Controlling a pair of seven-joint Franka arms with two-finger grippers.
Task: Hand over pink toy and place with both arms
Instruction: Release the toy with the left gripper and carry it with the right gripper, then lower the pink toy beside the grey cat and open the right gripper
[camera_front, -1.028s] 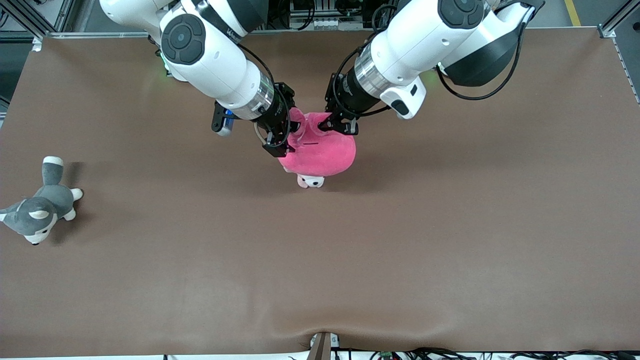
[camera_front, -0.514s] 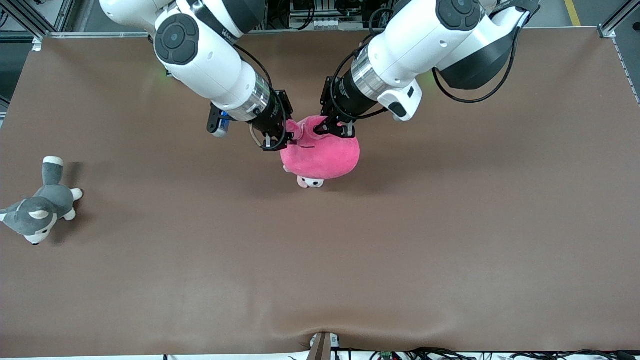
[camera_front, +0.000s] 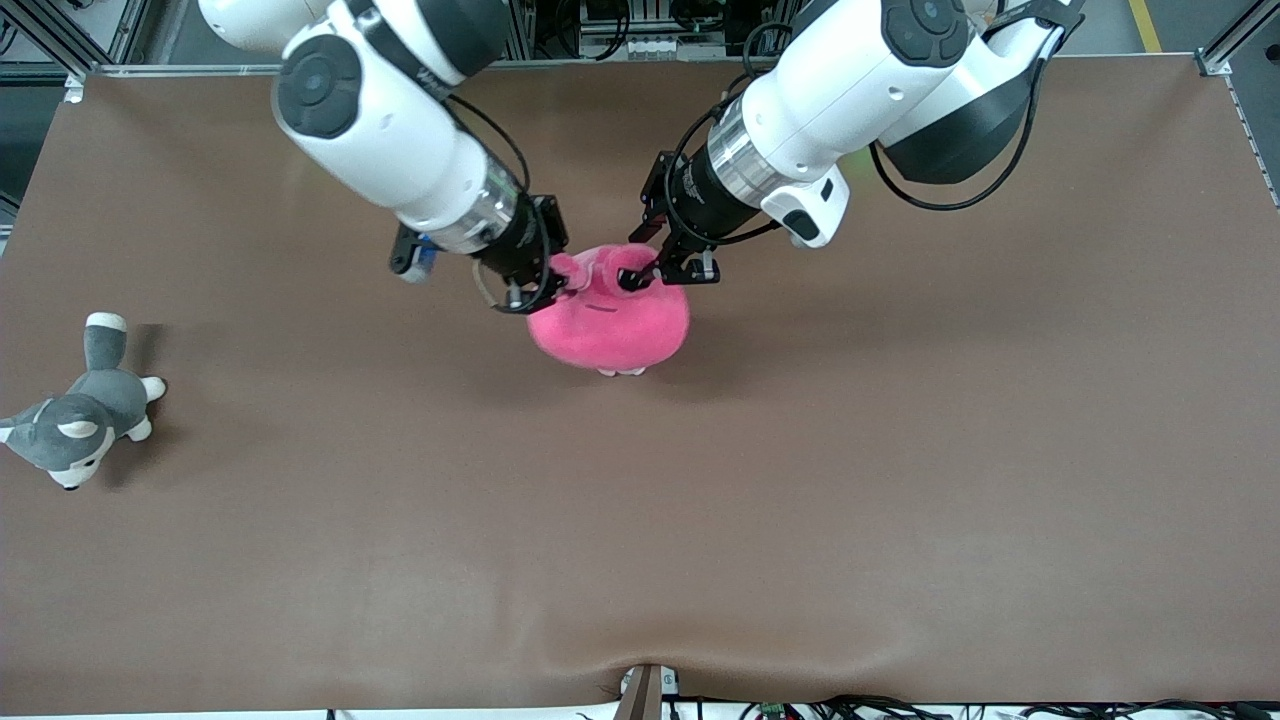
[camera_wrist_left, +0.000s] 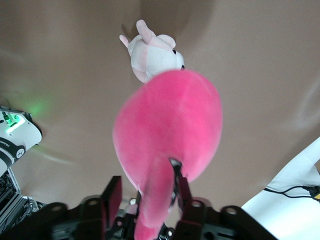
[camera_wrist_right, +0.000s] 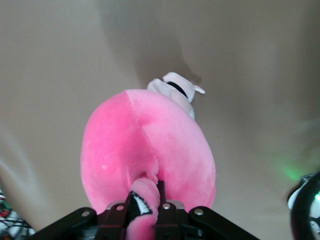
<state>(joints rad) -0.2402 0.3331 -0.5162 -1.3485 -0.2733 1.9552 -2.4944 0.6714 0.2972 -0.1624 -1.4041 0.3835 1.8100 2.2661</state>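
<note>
Nearest the front camera, toward the right arm's end of the table (camera_front: 900, 520), lies a grey-and-white husky plush (camera_front: 78, 410), well apart from everything else. Farther from the camera, around the middle of the table, the pink toy (camera_front: 612, 325) hangs above the brown surface, lifted between the two arms. Under it, resting on the table, a small pale pink-and-white puppy plush (camera_front: 622, 371) peeks out at the toy's lower edge; the left wrist view shows the puppy (camera_wrist_left: 152, 50) lying on the table below the pink toy (camera_wrist_left: 172, 125). The right gripper (camera_front: 535, 288) is over the middle of the table, its fingers clenched on a pink limb of the toy, as the right wrist view shows at the pinch (camera_wrist_right: 145, 202) on the toy (camera_wrist_right: 145, 145). The left gripper (camera_front: 655, 272) is beside it over the same spot; its fingers (camera_wrist_left: 182, 192) stand spread, one pad touching the toy's pink limb, the other clear of it.
</note>
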